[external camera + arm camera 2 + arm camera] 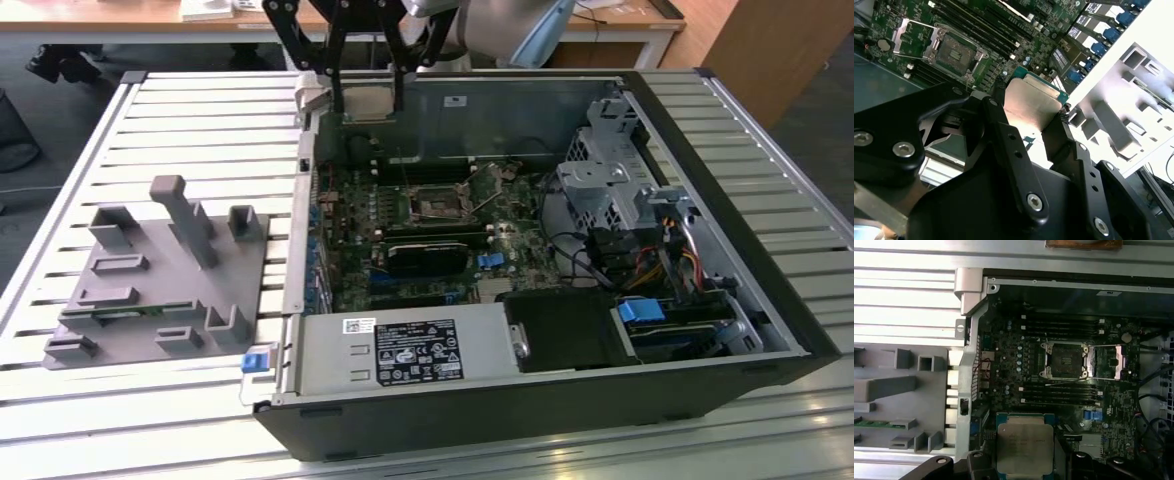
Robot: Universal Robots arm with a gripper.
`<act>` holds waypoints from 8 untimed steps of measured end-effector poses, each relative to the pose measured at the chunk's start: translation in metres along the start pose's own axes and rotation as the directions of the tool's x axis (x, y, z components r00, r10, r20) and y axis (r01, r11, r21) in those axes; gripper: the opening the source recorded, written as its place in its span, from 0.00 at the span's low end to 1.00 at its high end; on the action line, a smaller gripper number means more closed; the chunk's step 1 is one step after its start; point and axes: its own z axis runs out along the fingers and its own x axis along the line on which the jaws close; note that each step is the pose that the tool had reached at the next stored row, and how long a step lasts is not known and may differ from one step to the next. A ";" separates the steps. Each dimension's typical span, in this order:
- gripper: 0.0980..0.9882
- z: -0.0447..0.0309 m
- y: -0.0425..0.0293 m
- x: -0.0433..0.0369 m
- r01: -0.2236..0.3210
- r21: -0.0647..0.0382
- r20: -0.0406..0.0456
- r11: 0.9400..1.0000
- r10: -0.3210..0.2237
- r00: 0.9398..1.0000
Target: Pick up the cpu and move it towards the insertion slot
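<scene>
cpu (pixel 1025 448) in hand (pixel 1024 467), seemingly above case (pixel 747 190)

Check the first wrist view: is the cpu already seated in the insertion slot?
No: the cpu is gripped in the claw, apart from the open, empty insertion slot.

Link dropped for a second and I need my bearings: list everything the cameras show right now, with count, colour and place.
cpu: one, silvery top with teal-green rim, held in the gripper above the open case, clear of the socket.
insertion slot: one, dark with shiny metal frame, on the motherboard, empty.
computer case: one, black, lying open on the slatted table.
motherboard: one, dark green, inside the case.
fixture: one, grey, with upright posts, at the exterior view's left of the case.
slatted table: one, silver, under everything.
gripper: one, black, shut on the cpu.
</scene>
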 end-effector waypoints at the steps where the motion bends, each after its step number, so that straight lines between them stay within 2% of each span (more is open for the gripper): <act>1: 0.50 0.0000 0.0000 -0.0011 0.000 0.000 0.000 1.000 0.000 1.000; 8: 0.50 0.0000 -0.0001 -0.0081 0.000 0.000 0.000 1.000 0.000 1.000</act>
